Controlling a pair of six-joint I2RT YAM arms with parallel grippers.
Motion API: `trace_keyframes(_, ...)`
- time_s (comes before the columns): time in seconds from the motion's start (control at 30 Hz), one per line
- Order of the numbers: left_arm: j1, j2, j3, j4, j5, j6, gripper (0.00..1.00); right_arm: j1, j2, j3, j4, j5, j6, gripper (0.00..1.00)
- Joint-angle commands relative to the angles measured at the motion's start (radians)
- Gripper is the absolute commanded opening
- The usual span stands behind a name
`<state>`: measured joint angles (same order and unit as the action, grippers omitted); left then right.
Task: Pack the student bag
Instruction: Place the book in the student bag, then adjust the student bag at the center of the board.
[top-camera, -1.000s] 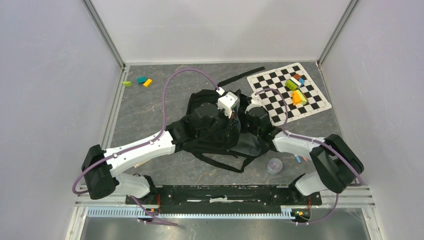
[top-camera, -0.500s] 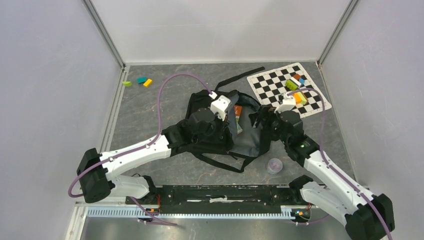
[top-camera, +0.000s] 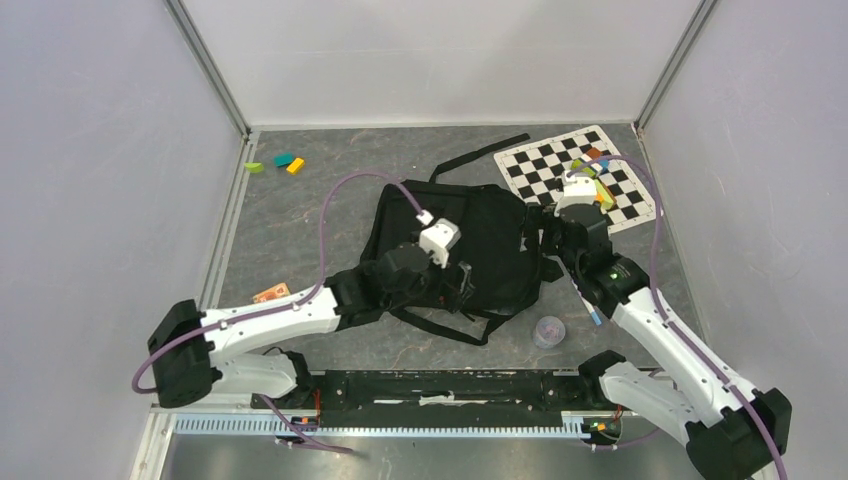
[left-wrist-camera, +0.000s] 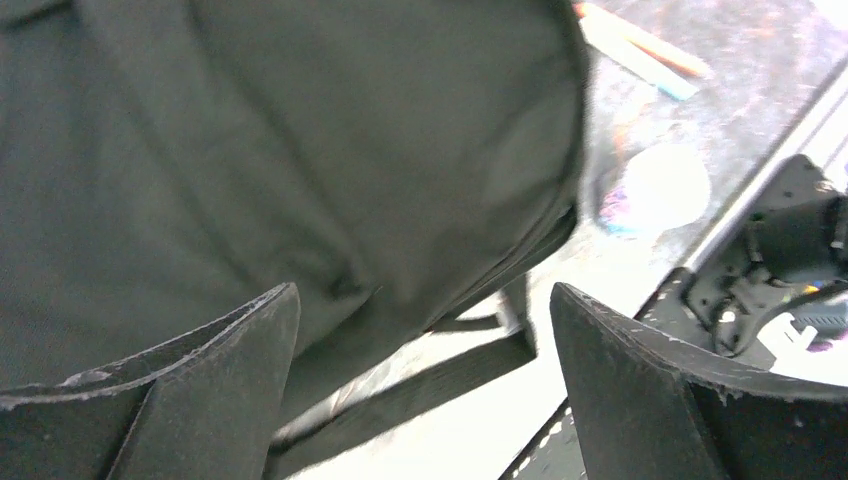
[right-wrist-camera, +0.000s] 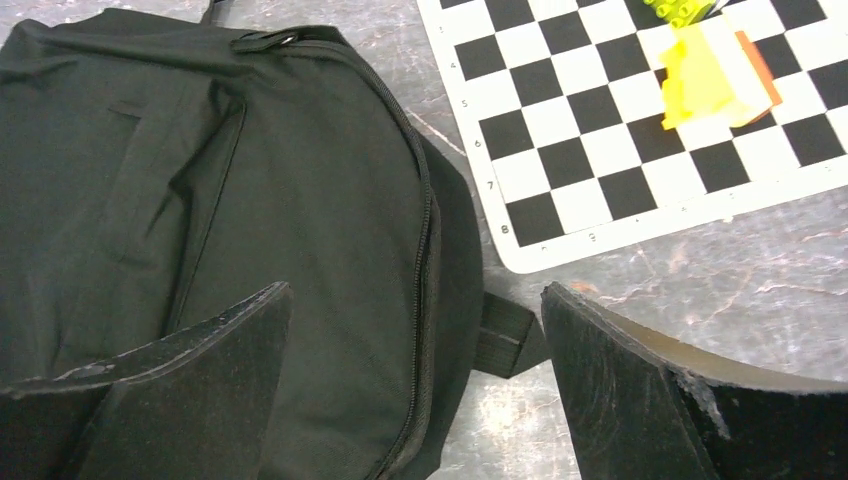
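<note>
The student bag (top-camera: 490, 240) filled the middle of the counter (top-camera: 300, 220), with your left end effector (top-camera: 455, 283) spread wide at its near edge and the right end effector (top-camera: 547, 238) at its right edge. Loose straps (top-camera: 450, 325) trailed toward the arm bases, a small round container (top-camera: 548, 330) just beside them. The checkered mat (top-camera: 545, 170) and its blocks (top-camera: 598, 190) crowded the far right. You had bare counter left of the bag, save small blocks (top-camera: 275, 162) in the far corner and an orange piece (top-camera: 271, 293).
</note>
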<state>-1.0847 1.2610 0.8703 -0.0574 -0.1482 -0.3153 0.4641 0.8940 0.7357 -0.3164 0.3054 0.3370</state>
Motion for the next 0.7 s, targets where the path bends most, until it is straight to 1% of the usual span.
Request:
trace_keyframes(0.0,0.033,-0.162,-0.09,-0.09,-0.215,-0.213,1.0,-0.001,0.047,0.093,-0.062,0.081,-0.093,0.98)
trace_keyframes(0.1,0.108,-0.259,-0.166,-0.166,-0.198,-0.4,1.0,-0.001,0.078,0.097,-0.057,0.05,-0.113,0.98)
trace_keyframes(0.17,0.131,-0.334,-0.242,-0.168,-0.206,-0.502,1.0,0.0,0.113,0.097,-0.048,0.013,-0.125,0.98)
trace_keyframes(0.2,0.137,-0.376,-0.278,-0.179,-0.225,-0.571,1.0,-0.001,0.128,0.094,-0.044,-0.003,-0.127,0.96)
trace_keyframes(0.23,0.14,-0.411,-0.308,-0.178,-0.237,-0.606,1.0,-0.001,0.147,0.09,-0.039,-0.011,-0.128,0.95)
trace_keyframes(0.37,0.149,-0.522,-0.384,-0.235,-0.271,-0.695,1.0,-0.001,0.2,0.066,-0.018,-0.037,-0.132,0.88)
trace_keyframes(0.47,0.152,-0.554,-0.408,-0.279,-0.266,-0.728,1.0,-0.001,0.23,0.052,-0.013,-0.053,-0.133,0.82)
trace_keyframes(0.53,0.153,-0.559,-0.438,-0.277,-0.253,-0.751,1.0,-0.001,0.24,0.037,-0.007,-0.057,-0.132,0.78)
trace_keyframes(0.6,0.164,-0.55,-0.482,-0.213,-0.225,-0.765,1.0,-0.001,0.245,0.024,-0.002,-0.064,-0.129,0.74)
trace_keyframes(0.67,0.199,-0.525,-0.538,-0.097,-0.175,-0.769,1.0,-0.001,0.247,0.012,0.003,-0.082,-0.123,0.64)
